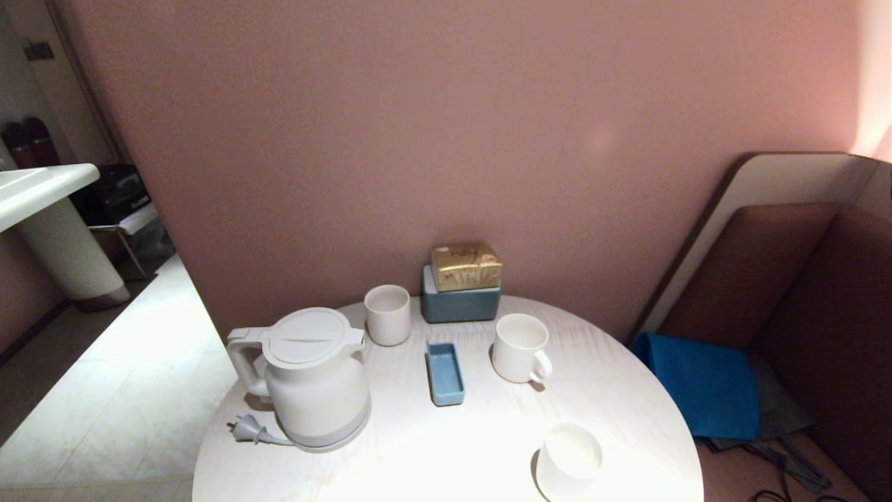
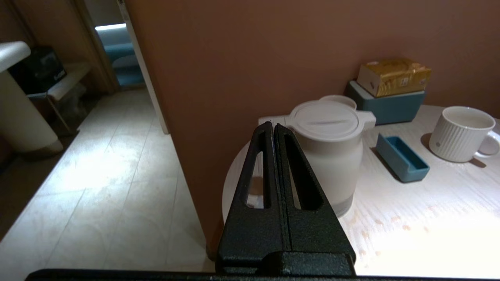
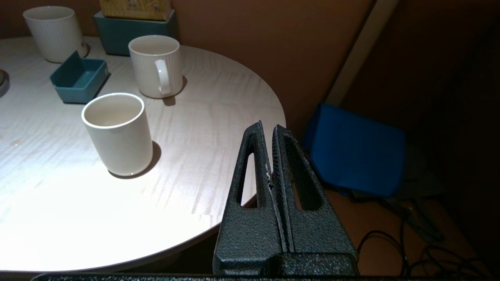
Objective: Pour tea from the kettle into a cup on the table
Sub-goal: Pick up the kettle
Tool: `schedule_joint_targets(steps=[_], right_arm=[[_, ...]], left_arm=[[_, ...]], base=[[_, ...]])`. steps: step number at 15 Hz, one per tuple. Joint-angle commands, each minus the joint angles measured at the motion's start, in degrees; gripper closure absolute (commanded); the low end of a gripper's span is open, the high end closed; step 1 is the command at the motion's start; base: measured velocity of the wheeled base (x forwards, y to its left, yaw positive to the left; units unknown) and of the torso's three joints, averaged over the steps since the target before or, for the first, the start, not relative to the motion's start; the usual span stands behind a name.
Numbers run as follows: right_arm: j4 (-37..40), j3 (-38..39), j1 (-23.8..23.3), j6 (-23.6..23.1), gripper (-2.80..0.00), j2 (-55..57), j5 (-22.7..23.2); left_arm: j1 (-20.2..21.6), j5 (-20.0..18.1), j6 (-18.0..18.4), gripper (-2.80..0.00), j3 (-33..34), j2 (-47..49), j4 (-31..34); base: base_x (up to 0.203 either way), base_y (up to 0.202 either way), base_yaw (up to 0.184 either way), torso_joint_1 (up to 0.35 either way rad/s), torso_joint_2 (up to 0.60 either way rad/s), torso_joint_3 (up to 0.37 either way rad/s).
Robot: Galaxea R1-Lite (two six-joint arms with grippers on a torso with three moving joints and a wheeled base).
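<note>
kettle on the bench, ribbed cup right of it, left pincer closed, hiding the kettle's handle, right pincer closed too, off the bench edge

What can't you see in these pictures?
- Tea: the kettle lid is shut in the head view, so its inside is hidden.
- Kettle handle: the shut left gripper covers it in the left wrist view.
- Smooth cup: the head view's bottom edge cuts off its base.
- Mug: the left wrist view's edge clips its handle.
</note>
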Motion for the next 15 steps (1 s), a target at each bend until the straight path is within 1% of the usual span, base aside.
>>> schedule_joint_targets(steps=[1, 3, 5, 6, 7, 8, 9, 10, 11, 13, 15], right_arm=[[0.00, 0.00, 0.01, -0.04, 0.00, 0.07, 0.03], [0.00, 0.00, 0.01, -0.04, 0.00, 0.07, 0.03], [0.00, 0.00, 0.01, -0.04, 0.00, 0.07, 0.03], [0.00, 0.00, 0.01, -0.04, 0.00, 0.07, 0.03], [0.00, 0.00, 0.01, -0.04, 0.00, 0.07, 0.03], [0.00, 0.00, 0.01, -0.04, 0.00, 0.07, 0.03], [0.00, 0.00, 0.01, -0.04, 0.00, 0.07, 0.03], [0.00, 0.00, 0.01, -0.04, 0.00, 0.07, 0.03], [0.00, 0.00, 0.01, -0.04, 0.00, 0.07, 0.03], [0.00, 0.00, 0.01, -0.04, 0.00, 0.07, 0.03], [0.00, 0.00, 0.01, -0.04, 0.00, 0.07, 0.03]], left_arm=[[0.01, -0.13, 0.35, 0.00, -2.27, 11.96, -2.51], [0.00, -0.17, -0.13, 0.00, -3.96, 20.88, -3.08], [-0.12, -0.22, -1.87, 0.00, -5.92, 31.12, -3.69], [-0.30, -0.21, -3.01, 0.00, -6.48, 37.26, -5.89], [-0.43, -0.21, -3.82, 0.00, -6.43, 42.40, -9.43], [-0.58, -0.20, -4.46, 0.00, -5.46, 48.84, -16.70], [-1.00, -0.18, -5.02, 0.00, -3.71, 54.89, -26.90], [-1.76, -0.12, -5.50, 0.00, -1.18, 60.64, -38.57], [-2.48, -0.04, -5.84, 0.00, 1.61, 65.37, -47.76], [-3.40, 0.12, -6.33, 0.00, 6.77, 74.60, -61.78], [-3.78, 0.18, -6.45, 0.00, 10.62, 83.09, -72.79]], base=[[0.000, 0.000, 0.000, 0.000, 0.00, 0.000], [0.000, 0.000, 0.000, 0.000, 0.00, 0.000], [0.000, 0.000, 0.000, 0.000, 0.00, 0.000], [0.000, 0.000, 0.000, 0.000, 0.00, 0.000], [0.000, 0.000, 0.000, 0.000, 0.00, 0.000], [0.000, 0.000, 0.000, 0.000, 0.00, 0.000], [0.000, 0.000, 0.000, 0.000, 0.00, 0.000], [0.000, 0.000, 0.000, 0.000, 0.00, 0.000], [0.000, 0.000, 0.000, 0.000, 0.00, 0.000], [0.000, 0.000, 0.000, 0.000, 0.00, 0.000], [0.000, 0.000, 0.000, 0.000, 0.00, 0.000]])
